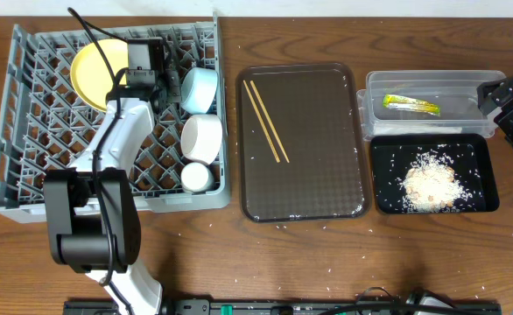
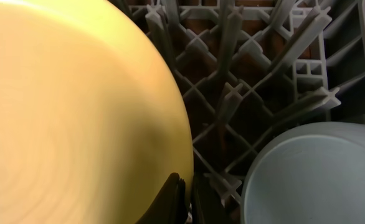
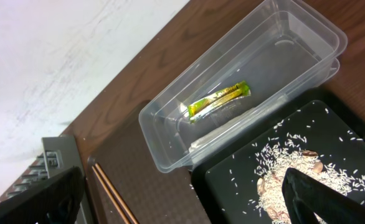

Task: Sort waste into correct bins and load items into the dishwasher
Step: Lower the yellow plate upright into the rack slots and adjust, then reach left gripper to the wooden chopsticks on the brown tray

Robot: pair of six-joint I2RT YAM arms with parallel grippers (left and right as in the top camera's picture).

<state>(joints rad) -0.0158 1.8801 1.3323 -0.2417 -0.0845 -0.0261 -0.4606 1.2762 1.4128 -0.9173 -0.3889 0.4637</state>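
Observation:
The yellow plate (image 1: 94, 72) leans in the grey dish rack (image 1: 29, 149) at its far side and fills the left half of the left wrist view (image 2: 70, 106). My left gripper (image 1: 143, 68) sits at the plate's right edge, its fingers (image 2: 189, 199) pinched on the rim. The light blue bowl (image 1: 200, 87), white bowl (image 1: 201, 136) and white cup (image 1: 196, 178) stand in the rack. The chopsticks (image 1: 266, 121) lie on the brown tray. The wrapper (image 1: 411, 105) lies in the clear tub (image 1: 432, 83). The rice crumbs (image 1: 430, 182) lie in the black tray (image 1: 388, 175). My right gripper (image 1: 506, 105) is open and empty.
The brown serving tray (image 1: 326, 184) lies in the middle between the rack and the bins. In the right wrist view my open fingers (image 3: 182, 205) hover by the right end of the clear tub (image 3: 164, 143). Stray rice grains dot the table.

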